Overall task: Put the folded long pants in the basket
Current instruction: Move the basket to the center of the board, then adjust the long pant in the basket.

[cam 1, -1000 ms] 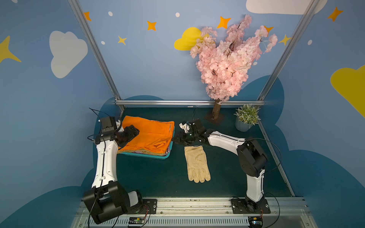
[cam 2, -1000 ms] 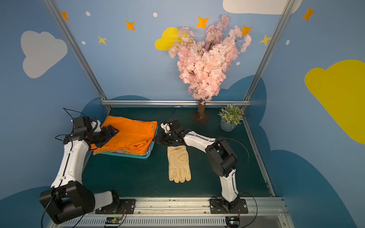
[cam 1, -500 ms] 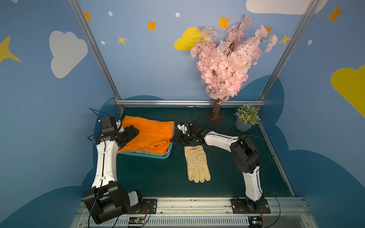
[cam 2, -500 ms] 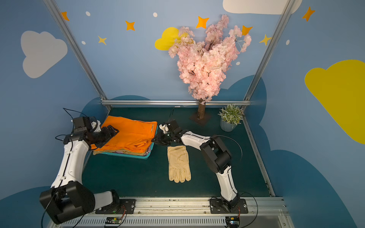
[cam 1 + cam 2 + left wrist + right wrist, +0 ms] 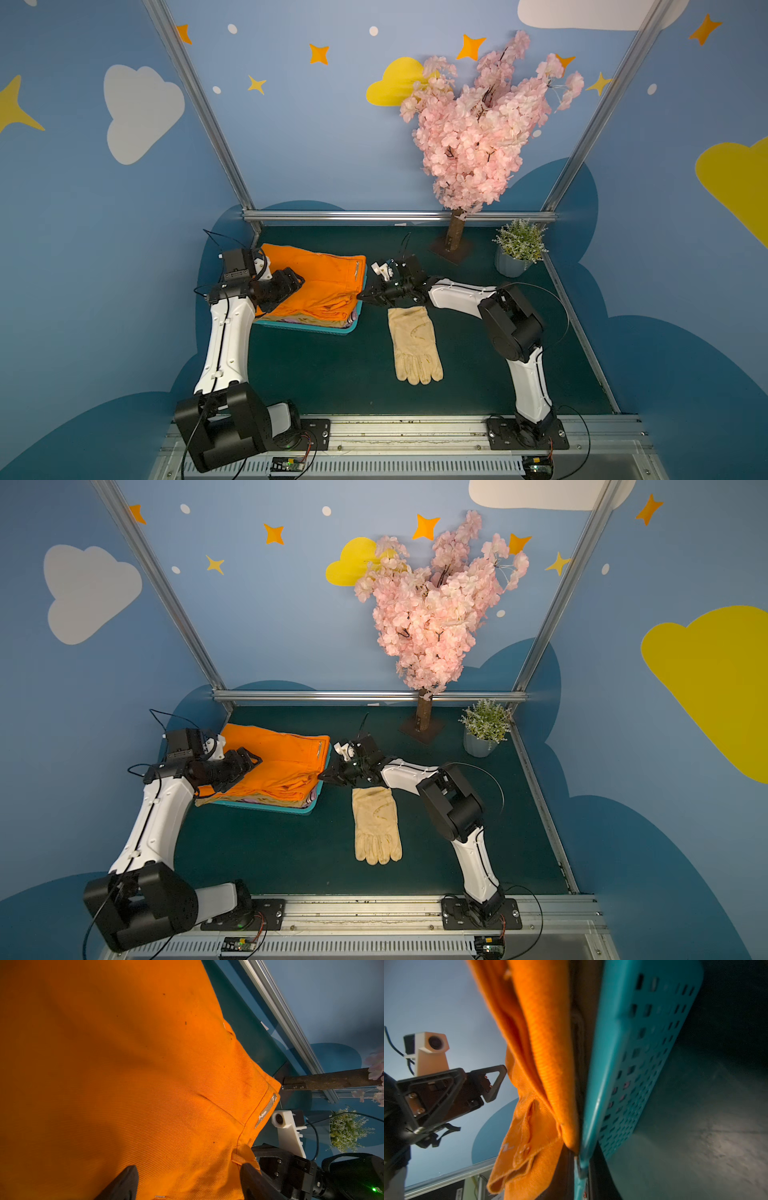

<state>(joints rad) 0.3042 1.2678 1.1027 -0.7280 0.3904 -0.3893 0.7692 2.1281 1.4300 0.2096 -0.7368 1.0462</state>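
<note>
Left wrist: orange pants (image 5: pixel 124 1064) beneath spread jaws.

**Colour key.** The topmost folded orange pants (image 5: pixel 320 278) were bright orange in a fine diagonal twill, with a small silver-white mark by one seam. Beneath them showed tan pants (image 5: pixel 316 319) and a sliver of lilac cloth (image 5: pixel 253 800). The basket (image 5: pixel 309 331) was teal, its wall patterned with rows of small rectangular perforations. The work glove (image 5: pixel 415 345) was cream. The table mat (image 5: pixel 332 374) was dark green. The artificial tree (image 5: pixel 478 137) carried pale pink blossom on a brown trunk (image 5: pixel 455 230). The potted plant (image 5: pixel 519 241) had green-and-white foliage in a pale grey-blue pot (image 5: pixel 509 268). The walls (image 5: pixel 311 145) were blue, printed with white and yellow clouds, orange and yellow stars, and white dots. The left arm (image 5: pixel 226 332) and right arm (image 5: pixel 528 386) had white links and black joints.
</note>
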